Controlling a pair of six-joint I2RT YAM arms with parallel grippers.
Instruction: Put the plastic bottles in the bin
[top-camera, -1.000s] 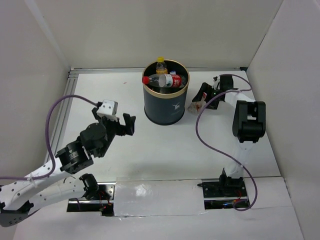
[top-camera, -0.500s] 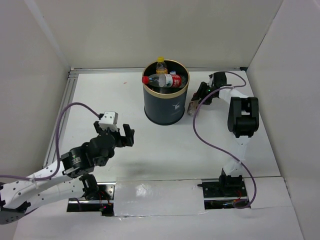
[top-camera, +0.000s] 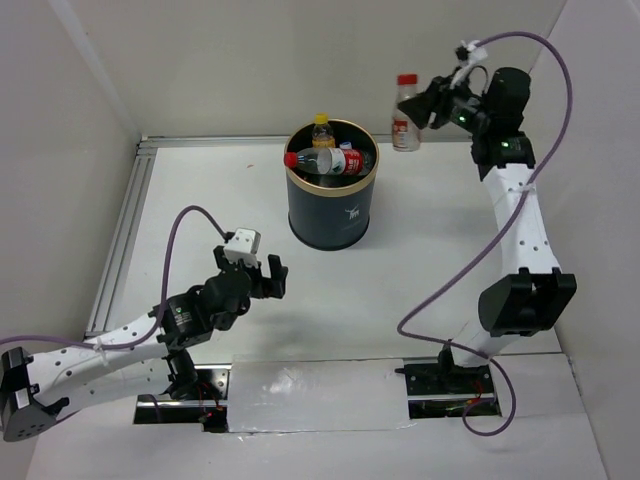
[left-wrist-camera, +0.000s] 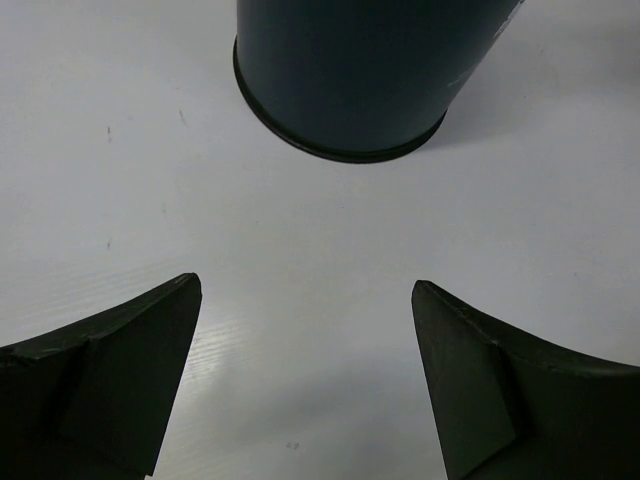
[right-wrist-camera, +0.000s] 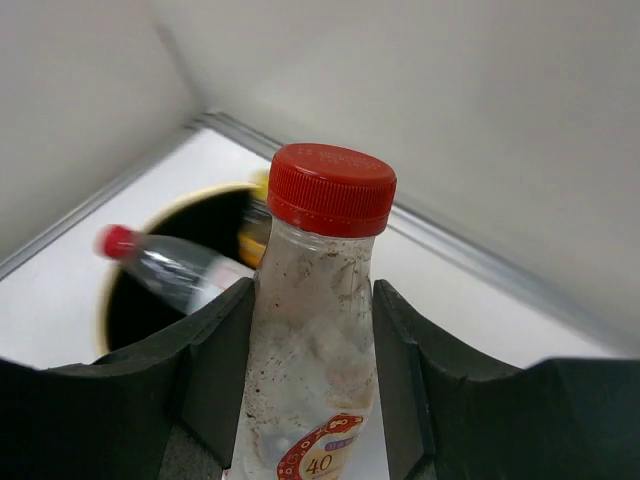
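Your right gripper (right-wrist-camera: 312, 300) clamps an upright, red-capped clear plastic bottle (top-camera: 405, 128) near the far-right corner; your left gripper (left-wrist-camera: 305, 288) gapes empty, facing the dark cylindrical gold-rimmed bin (top-camera: 332, 215).

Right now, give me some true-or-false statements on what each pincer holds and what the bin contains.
1. The right pincer grips a clear plastic bottle with a red cap. True.
2. The left pincer holds a green bottle. False: it is open and empty.
3. The tall dark cylindrical bin is empty. False: a red-capped clear bottle and an orange-yellow bottle are inside.
4. The gripped bottle is cap-up. True.
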